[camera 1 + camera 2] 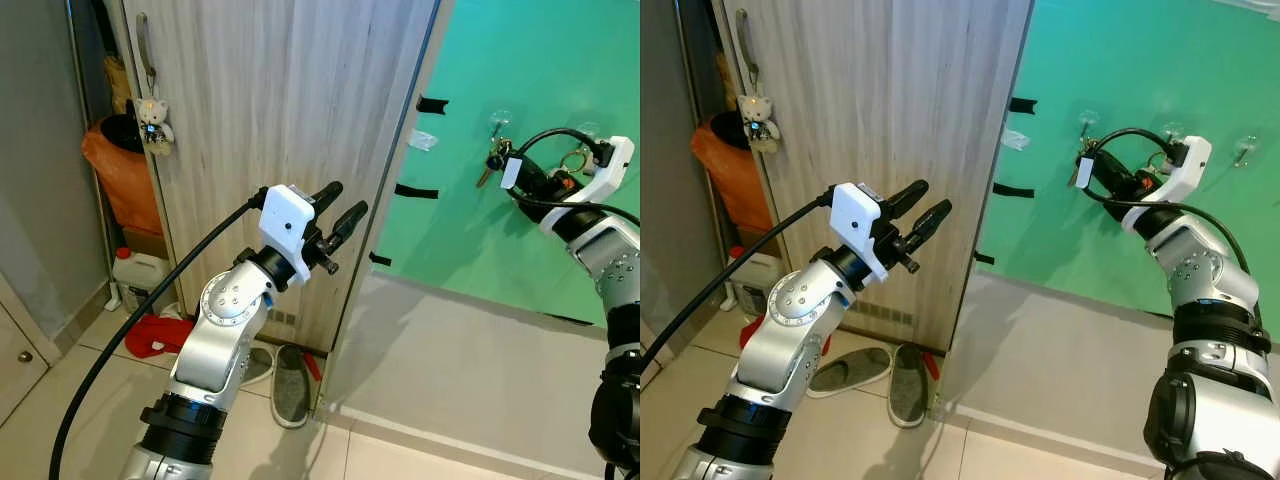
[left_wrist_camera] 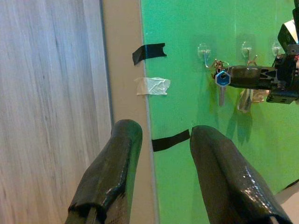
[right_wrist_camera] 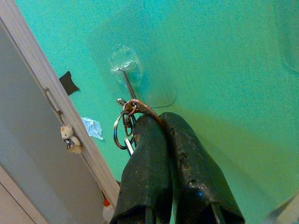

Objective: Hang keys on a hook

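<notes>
hanging keys (image 3: 124,128) on the far hook (image 3: 127,80).
right gripper (image 3: 156,122) fingers clamped the key ring just under the hook on the green wall; next needed lowering, then release. left gripper (image 1: 340,212) fingers apart, idle.

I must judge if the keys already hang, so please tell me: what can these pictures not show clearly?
- Right wrist view: whether the metal key ring sits on the clear wall hook; the ring and the hook's bend overlap.
- Eye views: the bunch of keys is too small.
- Left wrist view: the beige object behind the right gripper is unidentifiable.
</notes>
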### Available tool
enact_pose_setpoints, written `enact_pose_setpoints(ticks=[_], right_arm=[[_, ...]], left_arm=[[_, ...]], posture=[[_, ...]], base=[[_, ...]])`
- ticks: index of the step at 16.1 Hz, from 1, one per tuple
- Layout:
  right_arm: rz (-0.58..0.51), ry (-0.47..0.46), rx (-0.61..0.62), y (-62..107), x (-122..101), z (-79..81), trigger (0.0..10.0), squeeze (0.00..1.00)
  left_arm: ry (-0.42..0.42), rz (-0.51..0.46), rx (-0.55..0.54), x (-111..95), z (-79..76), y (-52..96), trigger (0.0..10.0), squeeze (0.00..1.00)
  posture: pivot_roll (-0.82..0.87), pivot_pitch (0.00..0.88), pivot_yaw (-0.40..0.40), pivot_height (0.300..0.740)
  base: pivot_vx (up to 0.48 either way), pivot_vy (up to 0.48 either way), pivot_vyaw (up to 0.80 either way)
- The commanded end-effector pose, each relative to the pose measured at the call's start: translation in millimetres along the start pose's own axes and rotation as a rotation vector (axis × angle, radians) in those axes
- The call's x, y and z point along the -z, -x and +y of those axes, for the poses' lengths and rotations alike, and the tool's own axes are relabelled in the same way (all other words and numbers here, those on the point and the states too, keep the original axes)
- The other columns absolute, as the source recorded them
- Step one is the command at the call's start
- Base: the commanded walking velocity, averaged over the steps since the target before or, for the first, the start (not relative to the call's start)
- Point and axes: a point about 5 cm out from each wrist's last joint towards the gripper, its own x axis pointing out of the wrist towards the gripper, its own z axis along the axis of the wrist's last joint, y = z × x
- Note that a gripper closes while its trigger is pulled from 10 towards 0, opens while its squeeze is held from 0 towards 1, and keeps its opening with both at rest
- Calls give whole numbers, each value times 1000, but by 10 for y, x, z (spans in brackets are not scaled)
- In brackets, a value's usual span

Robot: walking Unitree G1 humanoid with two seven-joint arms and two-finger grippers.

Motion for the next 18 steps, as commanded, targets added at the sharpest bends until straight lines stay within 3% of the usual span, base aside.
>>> enact_pose_setpoints(ticks=[1, 4, 10, 18], right_arm=[[-29, 15, -5, -15, -106, 13, 0, 0], [3, -17, 19, -19, -67, -17, 0, 0], [-5, 37, -11, -31, -89, 19, 0, 0], [12, 208, -117, 55, -185, 98, 0, 0]], left_arm=[[-11, -2, 24, -26, -38, -47, 10000, 0], [-8, -1, 21, -23, -40, -42, 10000, 0], [-6, -2, 17, -23, -42, -40, 10000, 0], [-8, 2, 8, -18, -21, -30, 10000, 0]], posture=[[-37, 0, -113, 740], [-35, 0, -116, 740], [-38, 0, -115, 740], [-37, 0, -117, 740]], base=[[0, 0, 0], [0, 0, 0], [0, 0, 0], [0, 0, 0]])
